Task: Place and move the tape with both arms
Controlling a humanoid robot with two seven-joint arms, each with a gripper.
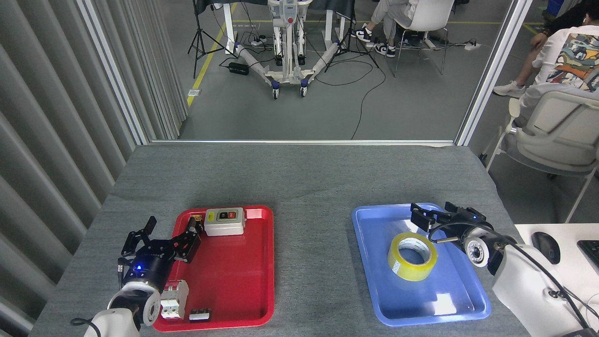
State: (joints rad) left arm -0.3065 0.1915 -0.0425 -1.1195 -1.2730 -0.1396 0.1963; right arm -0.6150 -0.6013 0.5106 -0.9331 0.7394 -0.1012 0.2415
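Nearest the robot, on the grey counter [299, 178], a small black part [200, 314] and a white breaker-like block [174, 299] lie at the near left corner of the red tray [234, 281]. Just beyond them the left claw [167, 234] hangs over that tray's left rim, its black fingers [187, 243] spread apart with nothing between them and a blue light showing on its body. To the right, the blue tray [449, 304] holds the tape [412, 256], which lies flat near the tray's middle, hole facing up, white core visible inside the yellow band. The right claw [433, 213] sits over the tray's far right part, close to the roll but not touching it; its fingers are parted and it grips nothing. At the far end of the red tray rests a grey switch box [224, 221] with red and black buttons, with a small brownish piece [195, 218] just to its left. The 2 trays stand well apart with bare counter between them. Past the counter's far edge, a wheeled white stand [290, 51] sits on the floor among cables, and a person [568, 51] sits on a grey chair [552, 135] at the right.
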